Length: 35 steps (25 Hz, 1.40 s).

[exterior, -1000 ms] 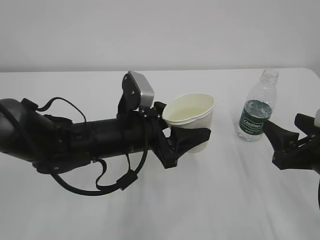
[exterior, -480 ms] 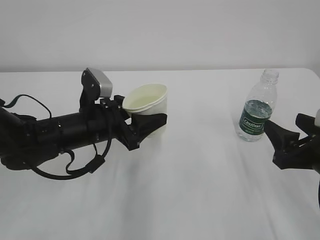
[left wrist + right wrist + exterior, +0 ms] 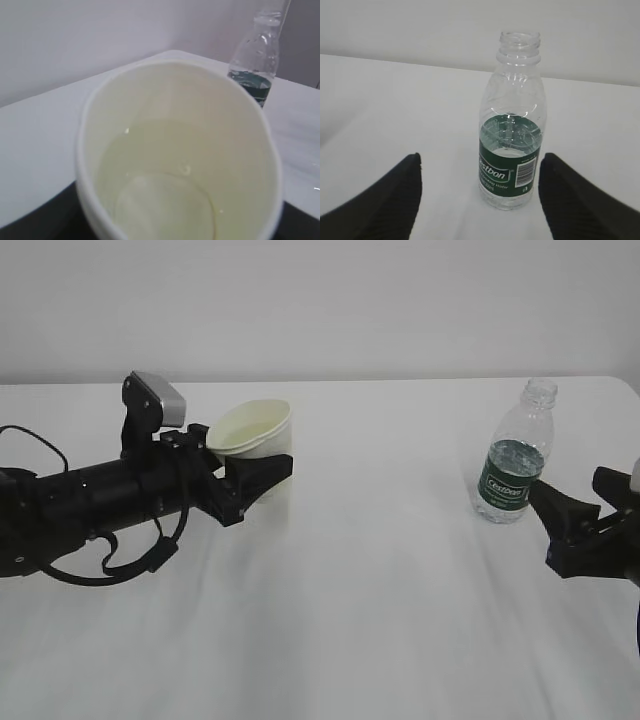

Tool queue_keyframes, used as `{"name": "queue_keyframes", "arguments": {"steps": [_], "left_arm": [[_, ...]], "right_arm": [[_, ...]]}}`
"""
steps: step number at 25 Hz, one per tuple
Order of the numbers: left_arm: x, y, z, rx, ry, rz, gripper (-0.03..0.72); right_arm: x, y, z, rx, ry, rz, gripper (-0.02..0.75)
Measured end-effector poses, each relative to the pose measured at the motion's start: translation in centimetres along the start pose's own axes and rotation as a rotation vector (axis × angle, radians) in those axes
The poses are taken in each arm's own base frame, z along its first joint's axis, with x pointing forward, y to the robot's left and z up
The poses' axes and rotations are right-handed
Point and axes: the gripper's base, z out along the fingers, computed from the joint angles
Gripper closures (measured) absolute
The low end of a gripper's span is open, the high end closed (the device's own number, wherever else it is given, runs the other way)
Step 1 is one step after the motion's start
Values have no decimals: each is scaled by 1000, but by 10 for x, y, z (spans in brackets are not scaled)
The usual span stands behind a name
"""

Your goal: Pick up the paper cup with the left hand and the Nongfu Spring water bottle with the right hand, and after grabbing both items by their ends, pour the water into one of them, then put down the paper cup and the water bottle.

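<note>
Right pincer: black two-fingered gripper of the slim black right hand (image 3: 572, 530), at the right edge of the white tabletop (image 3: 400, 620); jaws spread wide, holding nothing.
Bottle: small clear plastic C'estbon water bottle with dark green label (image 3: 511, 125), uncapped, upright on the tabletop; long axis vertical.
Key relation: bottle straight ahead of the right pincer, centred between the two black fingers (image 3: 385, 200) in the right wrist view, just beyond the tips, no contact visible; far nearer this arm than the other.
Left pincer: black gripper of the cabled left hand (image 3: 250, 475), clamped around the lower wall of the small white tapered paper cup (image 3: 252, 435).
Cup: tilted, mouth toward the bottle side, at left of centre, base contact with the tabletop unclear; pale liquid pooled inside in the left wrist view (image 3: 170, 195).
Separation: cup and bottle well apart.
Stage, judged: pouring apparently done, bottle set down, cup not yet released.
</note>
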Motion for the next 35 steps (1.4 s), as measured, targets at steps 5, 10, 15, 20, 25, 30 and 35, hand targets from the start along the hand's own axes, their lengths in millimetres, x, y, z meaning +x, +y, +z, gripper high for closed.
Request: {"name": "queue_keyframes", "arguments": {"steps": [5,10,15,20,25,30,35], "left_arm": [[11,9,-16,-85,24,-4,220],[13,21,-25,-183,14,-16,220],[16,27,-31,-291,7,-28,220],[15,34,-34,-368,-6,-25,220],[14,44,-39,-493,-31,-45,220],[16,52,-43,-586,-39,-63,220],[32,55,-43,-615,-2,-89,220]], "right_arm": [[0,0,0,2,0,1,184],[0,0,0,2,0,1,184],[0,0,0,2,0,1,184],[0,0,0,2,0,1,184],[0,0,0,2,0,1,184],[0,0,0,2,0,1,184],[0,0,0,2,0,1,184]]}}
